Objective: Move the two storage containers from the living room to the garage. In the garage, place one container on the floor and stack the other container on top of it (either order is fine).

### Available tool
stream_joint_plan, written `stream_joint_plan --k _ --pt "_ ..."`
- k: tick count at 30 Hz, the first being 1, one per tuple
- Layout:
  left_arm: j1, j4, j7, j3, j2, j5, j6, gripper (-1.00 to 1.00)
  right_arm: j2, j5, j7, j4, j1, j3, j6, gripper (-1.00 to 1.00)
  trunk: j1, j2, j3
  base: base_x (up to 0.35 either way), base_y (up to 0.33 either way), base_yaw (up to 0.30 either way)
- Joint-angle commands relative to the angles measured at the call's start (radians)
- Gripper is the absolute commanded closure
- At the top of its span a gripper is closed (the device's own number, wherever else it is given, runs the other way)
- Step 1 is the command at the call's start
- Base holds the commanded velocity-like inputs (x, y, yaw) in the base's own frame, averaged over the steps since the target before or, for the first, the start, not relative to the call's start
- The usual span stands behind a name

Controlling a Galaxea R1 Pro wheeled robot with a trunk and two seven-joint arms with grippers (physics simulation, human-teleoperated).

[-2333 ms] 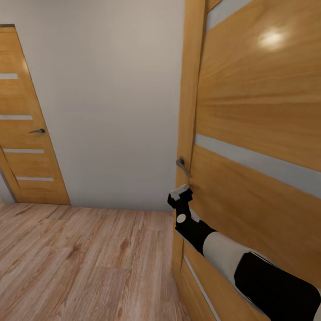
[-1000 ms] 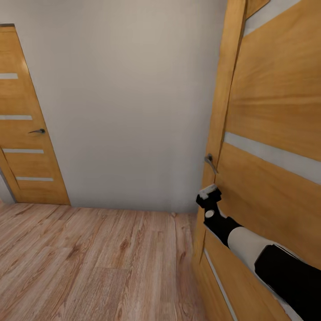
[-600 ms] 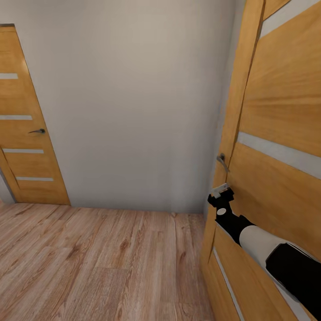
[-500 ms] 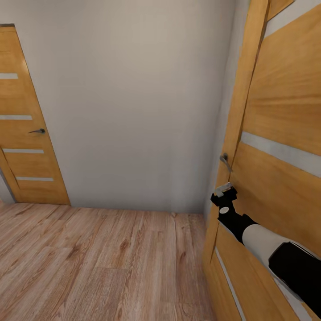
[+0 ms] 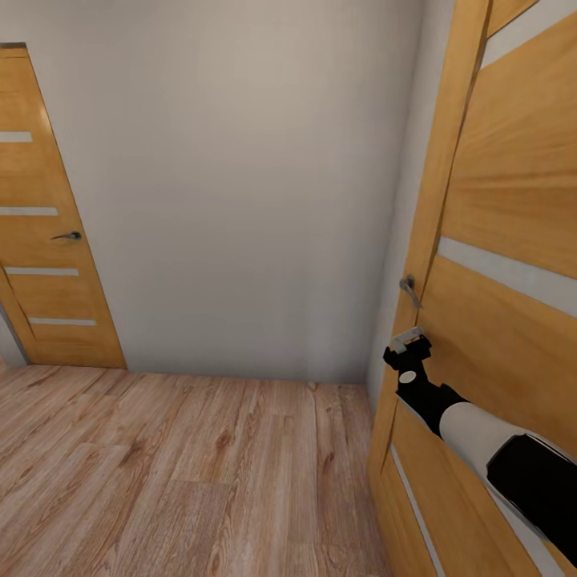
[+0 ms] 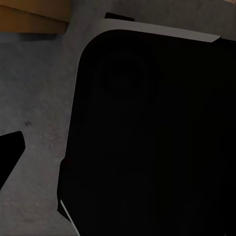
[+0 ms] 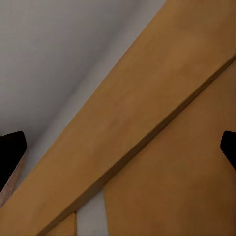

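The two storage containers are out of view. My right gripper rests against the edge of an orange-wood door, just below its metal handle. In the right wrist view this gripper is open, its black fingertips far apart with the door's wood and a pale wall between them. In the left wrist view my left gripper hangs low beside my own dark body, one black fingertip showing over a grey speckled surface.
A pale grey wall stands straight ahead. A second orange-wood door with pale stripes and a handle is shut at the left. Light wood-plank floor runs from the wall toward me.
The door on the right has swung further to the right, uncovering more wall. My right arm has moved right with it, staying just under the handle. The camera has held still.
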Motion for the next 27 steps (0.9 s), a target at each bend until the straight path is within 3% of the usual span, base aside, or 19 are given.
stream_joint_plan --k 1,5,9,27 --pt "0.000 -0.002 0.001 0.000 0.000 0.006 -0.001 -1.00 -0.003 -0.013 -0.008 0.001 -0.001 -0.010 -0.005 -1.00 0.000 -0.001 -0.001 0.000 0.000 0.000" --pt "0.001 -0.002 0.001 0.000 0.000 0.006 -0.001 -1.00 -0.023 -0.013 -0.008 0.001 -0.001 -0.016 -0.005 -1.00 0.000 -0.001 -0.001 0.000 0.000 0.000" --pt "0.000 -0.002 0.001 0.000 0.000 0.006 -0.001 -1.00 -0.036 -0.012 -0.007 0.001 -0.001 -0.050 -0.006 -1.00 0.000 -0.001 -0.001 0.000 0.000 0.000" --pt "0.001 -0.001 0.001 0.000 0.000 0.006 -0.001 -1.00 -0.016 -0.012 -0.006 -0.001 -0.001 -0.054 -0.005 -1.00 0.000 -0.001 -0.001 0.000 0.000 0.000"
